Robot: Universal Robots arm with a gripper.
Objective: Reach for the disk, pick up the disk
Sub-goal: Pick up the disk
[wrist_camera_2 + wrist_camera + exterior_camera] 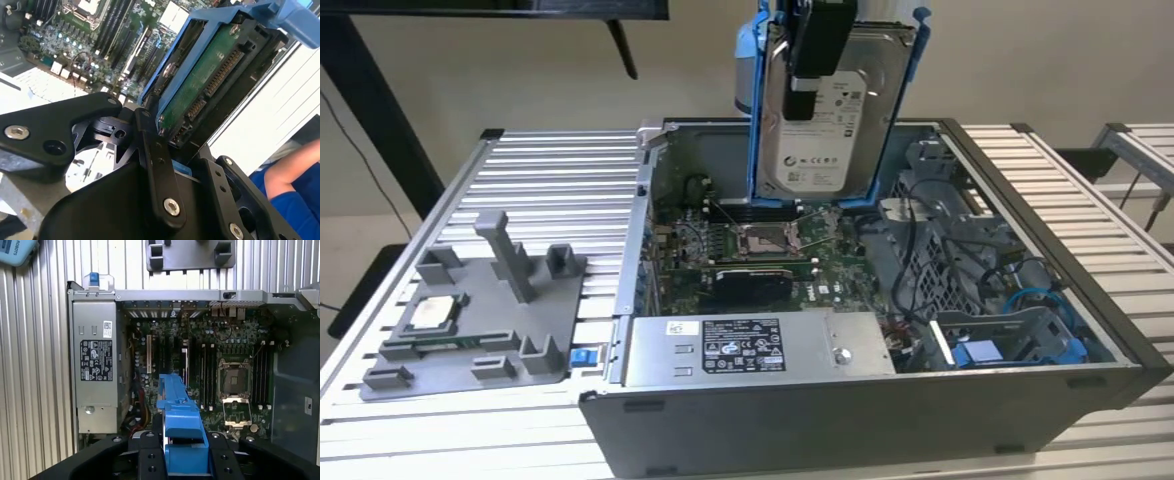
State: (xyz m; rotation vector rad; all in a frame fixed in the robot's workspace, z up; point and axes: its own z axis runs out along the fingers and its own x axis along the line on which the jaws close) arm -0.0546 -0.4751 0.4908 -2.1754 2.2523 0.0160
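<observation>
Exterior view: end effector (821, 45) grips disk (827, 125) upright, clear above case (854, 420).

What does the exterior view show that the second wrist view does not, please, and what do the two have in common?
Exterior view alone: the disk's white label side, held upright above the open computer case, plus the grey holder with a small chip on the slatted table at the exterior view's left.

Second wrist view alone: the disk's green circuit-board underside with its connectors, the black end effector closed on its edge, and a person's blue sleeve.

Both: the disk in blue rails and the motherboard below.
</observation>
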